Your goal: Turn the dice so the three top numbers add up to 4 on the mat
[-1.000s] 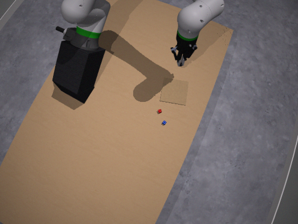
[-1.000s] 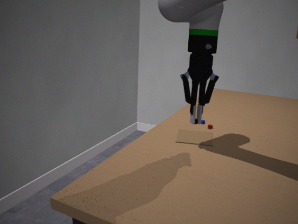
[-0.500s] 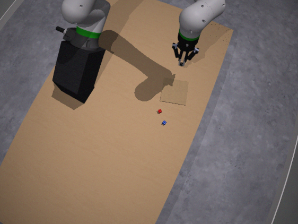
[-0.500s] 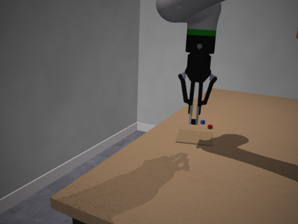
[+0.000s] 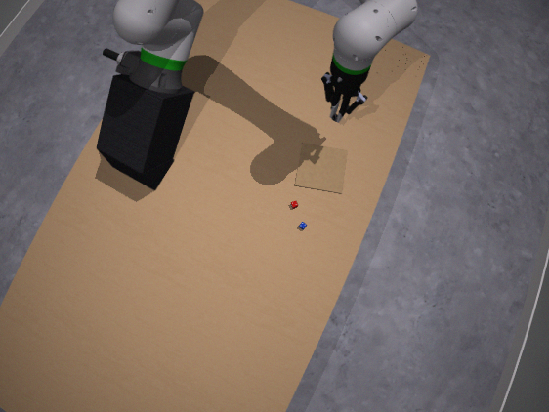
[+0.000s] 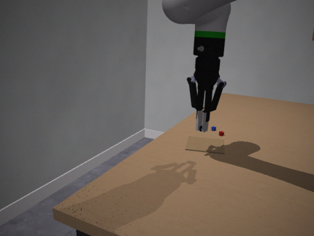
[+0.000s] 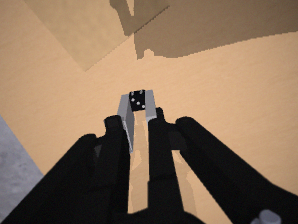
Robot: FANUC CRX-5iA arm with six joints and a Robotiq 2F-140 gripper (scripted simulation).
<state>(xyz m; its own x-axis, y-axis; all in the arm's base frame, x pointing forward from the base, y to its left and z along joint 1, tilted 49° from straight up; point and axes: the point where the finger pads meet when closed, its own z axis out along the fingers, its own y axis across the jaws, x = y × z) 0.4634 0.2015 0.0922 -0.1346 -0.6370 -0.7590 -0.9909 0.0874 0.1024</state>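
The claw (image 6: 203, 129) hangs above the bench (image 5: 147, 293), clamped on a black die (image 7: 137, 99) — the wrist view shows the die pinched between the two grey fingertip pads (image 7: 126, 116), one face with three white pips turned toward the camera. The die is off the bench, carried in the air.

Taking the mat (image 5: 321, 169) as the landmark: it is a thin tan square lying flat on the bench, and no die rests on it. In the top view the claw (image 5: 338, 117) appears beyond the mat's far edge, on the side toward the bench's far end, not over the mat. The arm's shadow falls across the mat's corner nearest the robot's black base (image 5: 142, 132).

The red die (image 5: 293, 205) sits on the bare bench just off the mat's near edge, close to that edge's left corner as the top view shows it. The blue die (image 5: 302, 226) lies a little farther from the mat along the same line, near the red one but not touching it. Their top numbers are too small to read.

In the exterior view both loose dice — blue (image 6: 213, 128) and red (image 6: 221, 133) — sit behind the mat (image 6: 201, 144).
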